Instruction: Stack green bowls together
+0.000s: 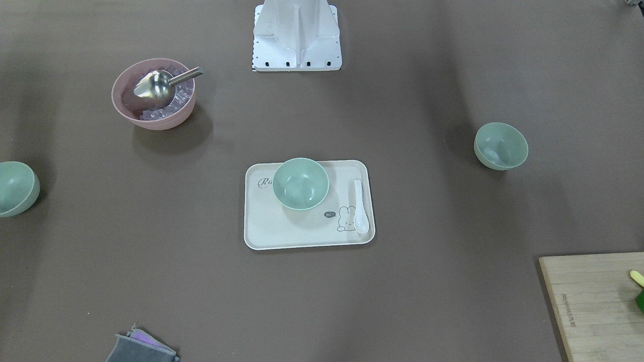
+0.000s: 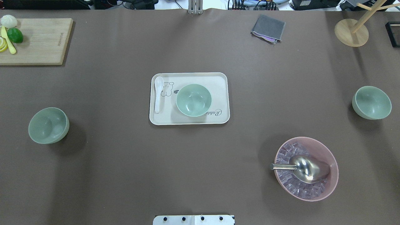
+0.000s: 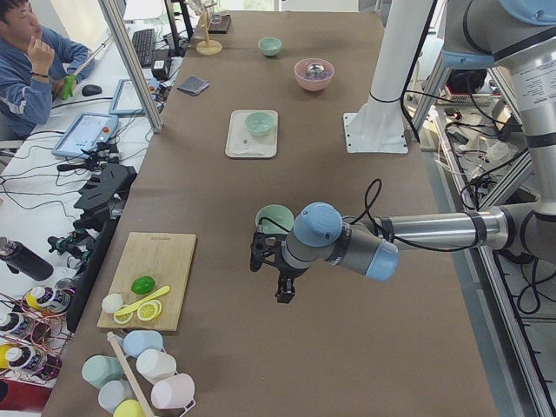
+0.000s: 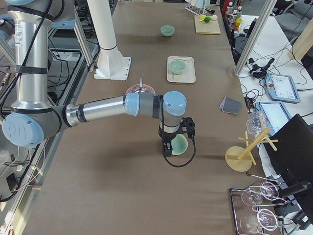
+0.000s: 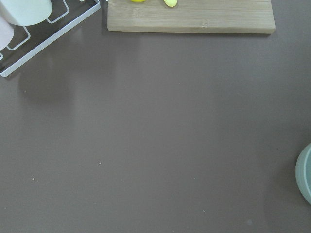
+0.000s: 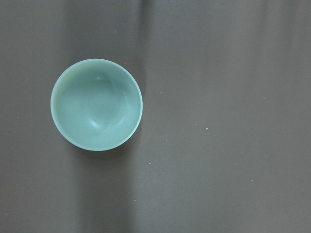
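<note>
Left gripper [image 3: 285, 297]: seen only in the left side view, hanging above the table close to the left bowl [image 3: 274, 217]. Its fingers are wide apart.
Right gripper [image 4: 167, 152]: seen only in the right side view, hanging in front of the right bowl [image 4: 180, 145] and covering part of its rim. Its fingers are wide apart too.
Cut-off items: the front view crops the right bowl at its edge, and the left wrist view shows only a sliver of the left bowl's rim.
Surface: a table [image 2: 125, 162] under a plain brown matte cover, lightly creased.
Room: an operator [image 3: 26, 69] sits at a side desk with tablets and cables.
Cutting board [image 2: 40, 43]: far left corner, carrying a lime [image 2: 15, 35] and lemon slices.
Pink bowl [image 2: 329, 153]: near right, holding clear cubes and a metal scoop [image 2: 307, 168].
Tray [image 2: 218, 81]: cream, table centre, with a rabbit print and a white spoon [image 2: 158, 93] lying on it.
Grey cloth [image 2: 268, 28]: folded, far edge.
Green bowls: three, pale mint, matte, smooth-sided, upright, empty, all unstacked.
Positions: the centre bowl [image 2: 193, 100] is on the tray. The left bowl and right bowl stand on the bare cover, well apart at opposite ends.
</note>
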Controlling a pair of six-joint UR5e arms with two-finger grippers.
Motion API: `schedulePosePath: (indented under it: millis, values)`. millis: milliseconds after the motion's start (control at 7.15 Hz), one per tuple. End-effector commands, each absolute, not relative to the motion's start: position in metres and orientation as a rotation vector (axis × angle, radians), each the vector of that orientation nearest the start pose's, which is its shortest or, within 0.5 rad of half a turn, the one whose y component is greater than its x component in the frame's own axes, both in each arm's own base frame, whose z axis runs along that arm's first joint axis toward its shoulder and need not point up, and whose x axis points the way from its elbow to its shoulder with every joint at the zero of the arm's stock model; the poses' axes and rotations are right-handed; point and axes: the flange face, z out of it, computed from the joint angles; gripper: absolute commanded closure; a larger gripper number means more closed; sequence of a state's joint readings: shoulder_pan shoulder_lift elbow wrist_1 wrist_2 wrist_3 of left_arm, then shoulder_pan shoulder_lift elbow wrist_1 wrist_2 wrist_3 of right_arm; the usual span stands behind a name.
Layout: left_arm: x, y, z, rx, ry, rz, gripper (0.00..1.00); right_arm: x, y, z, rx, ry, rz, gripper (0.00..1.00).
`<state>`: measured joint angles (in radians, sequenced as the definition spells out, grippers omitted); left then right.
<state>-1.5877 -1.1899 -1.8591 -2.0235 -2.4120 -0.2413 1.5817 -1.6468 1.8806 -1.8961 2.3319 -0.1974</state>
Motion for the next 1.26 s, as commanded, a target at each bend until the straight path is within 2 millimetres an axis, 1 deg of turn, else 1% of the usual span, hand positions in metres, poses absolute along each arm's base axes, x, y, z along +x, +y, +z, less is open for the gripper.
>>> schedulePosePath:
  millis: [0,140,280,419,559,699,839,978,1118]
  values:
    - [-0.064,-0.345,0.621,0.252,0.876,-0.082,0.02,0.069,-0.44,0.578,-0.014,-0.771,-0.136,0.0]
    - [-0.064,-0.344,0.623,0.25,0.875,-0.081,0.02,0.069,-0.435,0.586,-0.027,-0.771,-0.136,0.0]
    - [-0.064,-0.343,0.629,0.238,0.875,-0.086,0.02,0.07,-0.434,0.589,-0.031,-0.768,-0.137,0.0]
    - [-0.061,-0.35,0.625,0.223,0.882,-0.11,0.04,0.07,-0.426,0.596,-0.046,-0.771,-0.129,0.0]
    - [-0.043,-0.37,0.615,0.177,0.888,-0.098,0.06,0.072,-0.422,0.595,-0.023,-0.769,-0.13,0.0]
    - [-0.035,-0.386,0.609,0.124,0.881,-0.101,0.06,0.072,-0.419,0.603,-0.004,-0.761,-0.137,0.0]
    - [-0.027,-0.392,0.598,0.124,0.876,-0.076,0.07,0.072,-0.419,0.609,-0.002,-0.759,-0.135,0.0]
    - [-0.011,-0.393,0.59,0.107,0.881,-0.034,0.07,0.072,-0.419,0.613,-0.009,-0.76,-0.133,0.0]
    - [-0.009,-0.392,0.58,0.088,0.875,-0.035,0.08,0.072,-0.419,0.613,-0.008,-0.76,-0.133,0.0]
